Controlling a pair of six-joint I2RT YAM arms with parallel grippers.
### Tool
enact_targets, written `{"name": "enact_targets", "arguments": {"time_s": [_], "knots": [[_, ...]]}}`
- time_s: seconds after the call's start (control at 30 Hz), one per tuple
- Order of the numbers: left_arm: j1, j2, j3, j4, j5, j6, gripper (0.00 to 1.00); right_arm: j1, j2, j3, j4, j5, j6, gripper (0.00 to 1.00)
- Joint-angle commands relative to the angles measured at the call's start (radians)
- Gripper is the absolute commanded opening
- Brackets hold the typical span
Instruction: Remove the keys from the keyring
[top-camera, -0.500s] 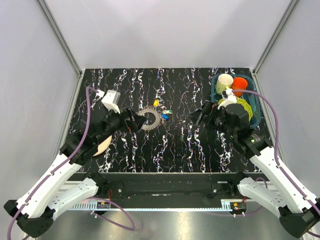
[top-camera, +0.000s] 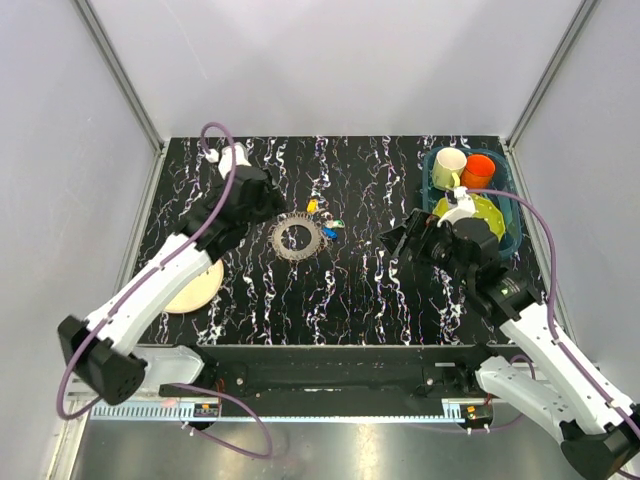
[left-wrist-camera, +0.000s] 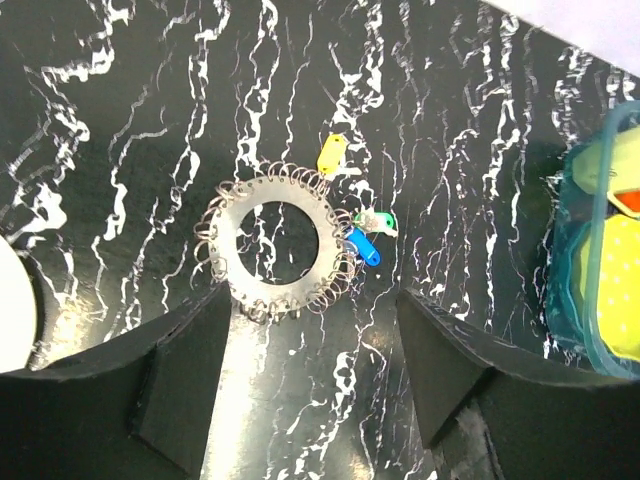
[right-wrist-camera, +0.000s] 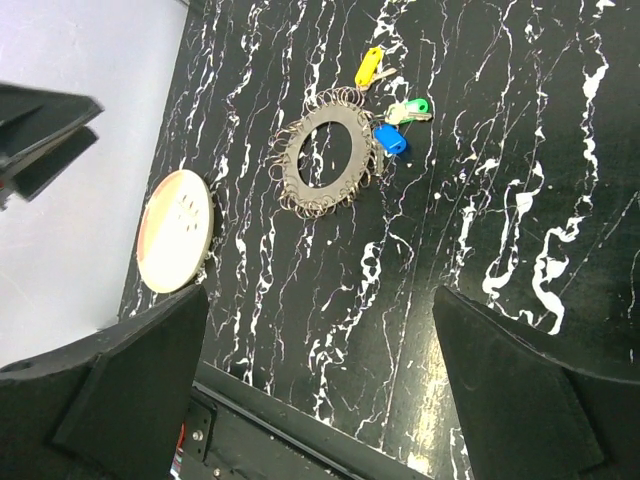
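The keyring (top-camera: 279, 237) lies flat on the black marbled table, silver with wire loops round its edge. The yellow key (top-camera: 312, 206), green key (top-camera: 337, 223) and blue key (top-camera: 328, 233) lie at its far-right edge. My left gripper (top-camera: 268, 200) is open and empty, raised behind and left of the ring. In the left wrist view the ring (left-wrist-camera: 228, 222) lies ahead of the open gripper (left-wrist-camera: 315, 380), with the yellow (left-wrist-camera: 331, 154), green (left-wrist-camera: 378, 220) and blue (left-wrist-camera: 364, 244) keys beside it. My right gripper (top-camera: 395, 238) is open and empty, right of the keys. The right wrist view shows the ring (right-wrist-camera: 295, 170).
A pale round disc (top-camera: 190, 285) lies at the left, partly under my left arm. A teal basket (top-camera: 512, 215) at the back right holds a cream mug (top-camera: 448, 165), an orange cup (top-camera: 478, 170) and a green dotted plate (top-camera: 484, 212).
My left gripper has drawn away from the ring's left edge and sunk toward the back. The ring now lies flat. The right gripper has hardly moved.
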Motion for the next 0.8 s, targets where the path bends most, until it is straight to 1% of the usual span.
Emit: {"name": "enact_targets", "arguments": {"time_s": [0.0,0.07,0.1,0.13,0.17,0.23,0.4,0.5,0.6,0.7,0.77], "knots": [[0.003,0.154,0.083,-0.062,-0.061,-0.131,0.69,0.006,-0.028,0.004,0.056,0.026,-0.052,1.00],[0.018,0.228,0.089,-0.075,-0.064,-0.164,0.66,0.005,-0.036,0.007,0.045,0.028,-0.061,1.00],[0.044,0.245,0.072,-0.082,-0.058,-0.223,0.63,0.006,-0.040,0.007,0.039,0.028,-0.067,1.00],[0.060,0.257,0.059,-0.074,-0.011,-0.251,0.60,0.005,-0.051,0.006,0.033,0.026,-0.072,1.00],[0.074,0.280,0.046,-0.063,0.019,-0.273,0.60,0.006,-0.057,0.001,0.033,0.005,-0.070,1.00],[0.089,0.323,0.032,-0.053,0.072,-0.308,0.60,0.005,-0.077,-0.017,0.036,0.009,-0.072,1.00],[0.088,0.405,0.040,-0.049,0.111,-0.369,0.60,0.006,-0.094,-0.062,0.064,0.012,-0.078,1.00],[0.088,0.463,0.023,-0.011,0.140,-0.350,0.59,0.006,-0.085,-0.057,0.064,0.000,-0.087,1.00],[0.088,0.518,0.008,0.013,0.203,-0.334,0.58,0.006,-0.085,-0.053,0.064,-0.018,-0.104,1.00],[0.085,0.552,-0.003,0.010,0.221,-0.349,0.54,0.006,-0.100,-0.059,0.074,-0.037,-0.130,1.00],[0.081,0.567,-0.004,0.010,0.222,-0.353,0.54,0.006,-0.108,-0.065,0.078,-0.040,-0.136,1.00]]}}
